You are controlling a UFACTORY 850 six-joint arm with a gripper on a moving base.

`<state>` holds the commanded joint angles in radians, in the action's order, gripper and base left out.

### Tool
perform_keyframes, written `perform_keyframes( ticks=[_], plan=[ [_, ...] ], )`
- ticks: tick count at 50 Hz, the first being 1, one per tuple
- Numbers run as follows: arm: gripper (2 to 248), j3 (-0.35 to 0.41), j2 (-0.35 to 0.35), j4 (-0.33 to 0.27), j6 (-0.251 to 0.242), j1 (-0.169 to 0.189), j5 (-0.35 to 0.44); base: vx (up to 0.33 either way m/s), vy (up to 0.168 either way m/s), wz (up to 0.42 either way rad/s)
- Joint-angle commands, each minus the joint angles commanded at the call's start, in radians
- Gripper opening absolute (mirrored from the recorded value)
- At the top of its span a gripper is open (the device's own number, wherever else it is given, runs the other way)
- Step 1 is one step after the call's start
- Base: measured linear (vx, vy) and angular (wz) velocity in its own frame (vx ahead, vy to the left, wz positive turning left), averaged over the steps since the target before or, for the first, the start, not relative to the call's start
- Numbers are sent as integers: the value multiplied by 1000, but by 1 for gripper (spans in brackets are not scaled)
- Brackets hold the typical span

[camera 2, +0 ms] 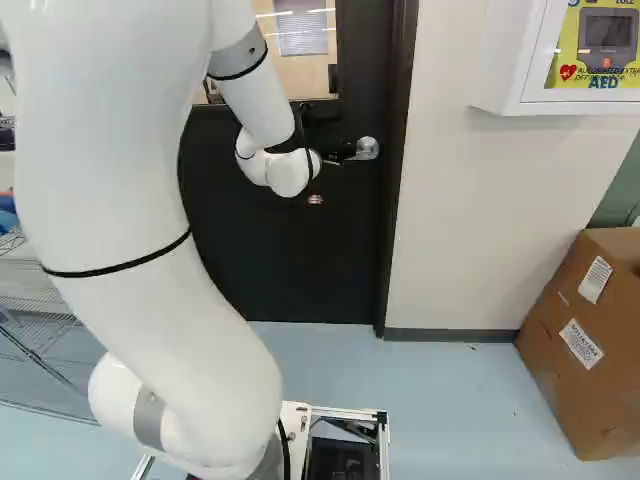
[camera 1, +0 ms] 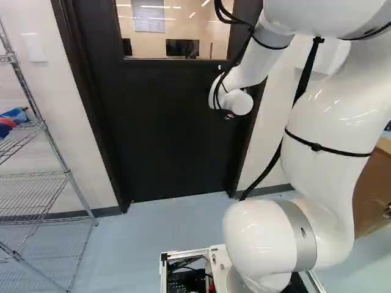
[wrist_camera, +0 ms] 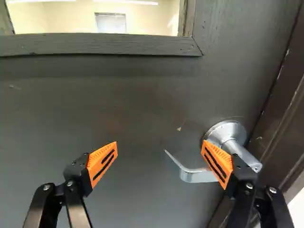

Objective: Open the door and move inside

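The black door with a glass window (camera 1: 159, 134) stands closed in its dark frame (camera 1: 98, 122). The black two-finger gripper (camera 2: 333, 134) is before it, fingers spread wide, nothing gripped between the orange pads (wrist_camera: 103, 162). The silver metal lever handle (wrist_camera: 194, 175) is mounted on the door near the frame; one finger partly overlaps it in the wrist view, contact undetermined. A brown cardboard box (camera 2: 575, 350) sits at the right of the right base view.

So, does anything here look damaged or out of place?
Nothing major. The door has a small pale fleck near the handle, perhaps chipped paint, and its frame shows light marks, probably wear. I see no spill.
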<state>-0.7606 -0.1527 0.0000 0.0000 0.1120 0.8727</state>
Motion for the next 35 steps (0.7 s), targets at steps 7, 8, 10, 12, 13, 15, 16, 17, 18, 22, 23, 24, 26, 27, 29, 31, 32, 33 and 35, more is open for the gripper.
perform_keyframes(
  ticks=[7, 8, 10, 12, 13, 15, 16, 17, 18, 22, 23, 24, 26, 27, 29, 31, 32, 33, 35],
  plan=[
    [247, -14, -27, 0, 0, 1, 0, 0, 0, 0],
    [247, -14, -30, 0, 0, 1, 0, 0, 0, 0],
    [247, -15, -35, 0, 0, 1, 0, 0, 0, 0],
    [247, -15, -39, 0, 0, 1, 0, 0, 0, 0],
    [247, -15, -41, 0, 0, 1, 0, 0, 0, 0],
    [247, -15, -45, 0, 0, 2, 0, 0, 0, 0],
    [247, -14, -46, 0, 0, 2, 0, 0, 0, 0],
    [247, -14, -48, 0, 0, 2, 0, 0, 0, 0],
    [247, -14, -50, 0, 0, 2, 0, 0, 0, 0],
    [247, -13, -57, 0, 0, 2, 0, 0, 0, 0],
    [247, -12, -59, 0, 0, 2, 0, 0, 0, 0],
    [247, -12, -61, 0, 0, 2, 0, 0, 0, 0],
    [247, -11, -65, 0, 0, 2, 0, 0, 0, 0],
    [247, -11, -66, 0, 0, 2, 0, 0, 0, 0],
    [247, -10, -70, 0, 0, 2, 0, 0, 0, 0],
    [247, -10, -74, 0, 0, 2, 0, 0, 0, 0],
    [247, -10, -75, 0, 0, 2, 0, 0, 0, 0],
    [247, -9, -77, 0, 0, 2, 0, 0, 0, 0],
    [247, -9, -81, 0, 0, 2, 0, 0, 0, 0]
  ],
)
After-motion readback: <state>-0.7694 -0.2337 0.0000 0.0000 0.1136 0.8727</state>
